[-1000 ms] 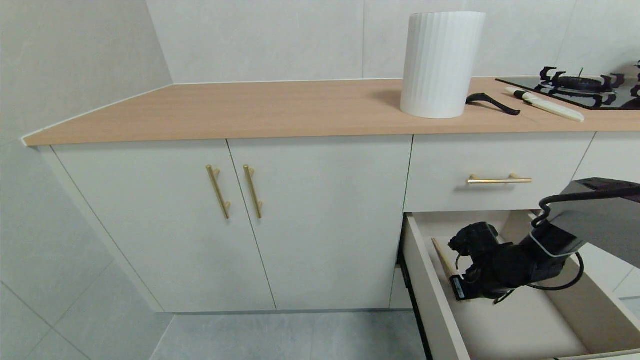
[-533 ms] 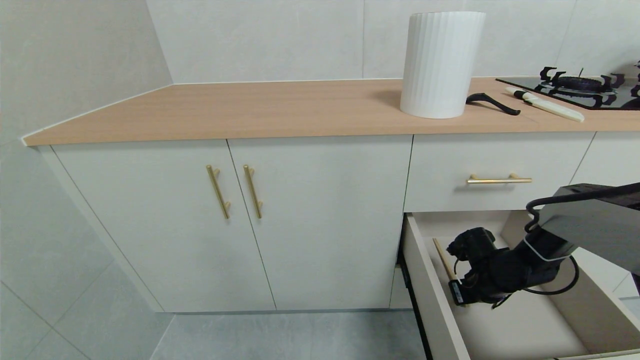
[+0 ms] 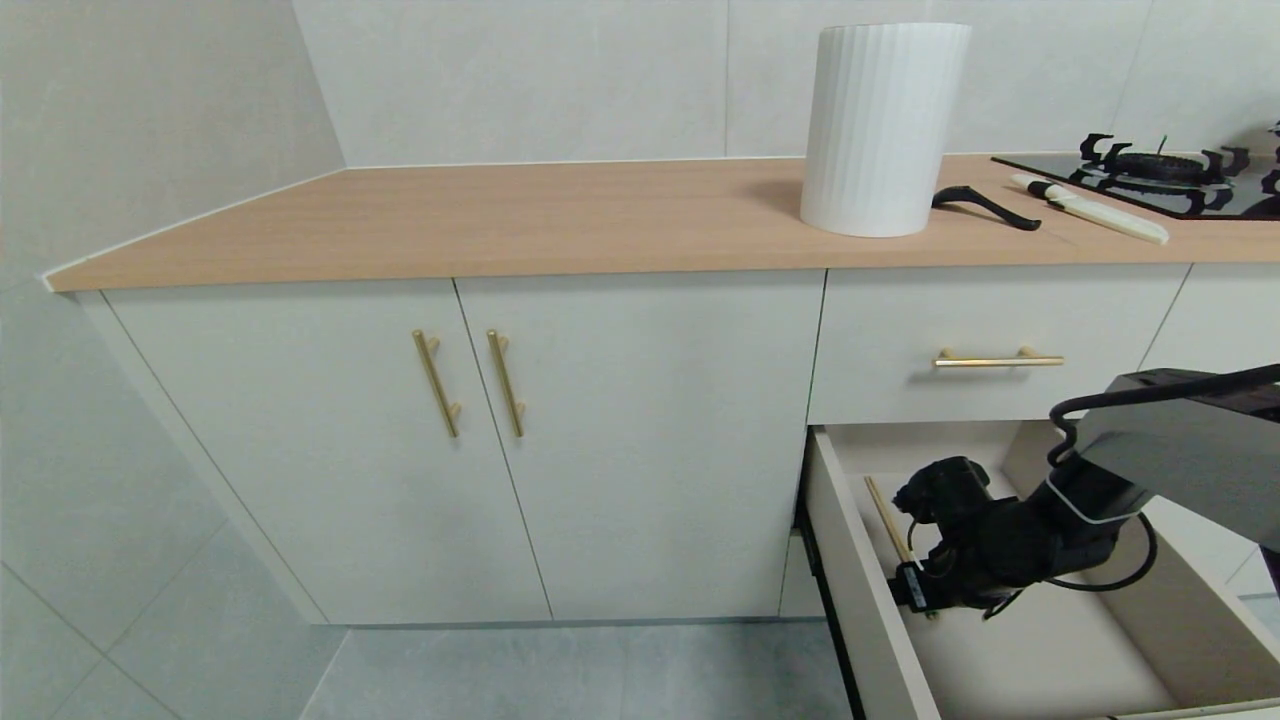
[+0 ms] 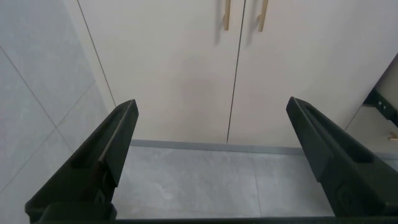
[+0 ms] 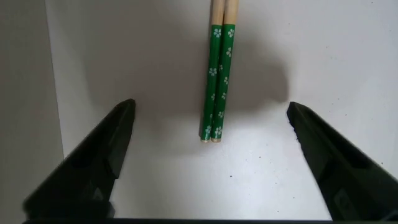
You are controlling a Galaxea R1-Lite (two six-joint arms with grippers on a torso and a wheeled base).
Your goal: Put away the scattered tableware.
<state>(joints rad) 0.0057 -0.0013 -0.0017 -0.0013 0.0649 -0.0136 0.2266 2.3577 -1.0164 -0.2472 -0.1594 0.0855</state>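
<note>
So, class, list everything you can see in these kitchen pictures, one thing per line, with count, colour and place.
chopsticks: one pair, wood with green patterned ends, lying in the open drawer
open drawer: 1, pale, low on the right
ribbed container: 1, white, upright on the countertop
curved utensil: 1, black, beside the container
knife: 1, white with a black band, by the hob
hob: 1, black, far right
countertop: 1, wood-coloured
cabinet doors: 2, pale, shut, gold handles
closed drawer: 1, pale, gold handle, above the open one
right gripper: 1, black, open over the chopsticks
left gripper: 1, black, open, facing the cabinet doors
</note>
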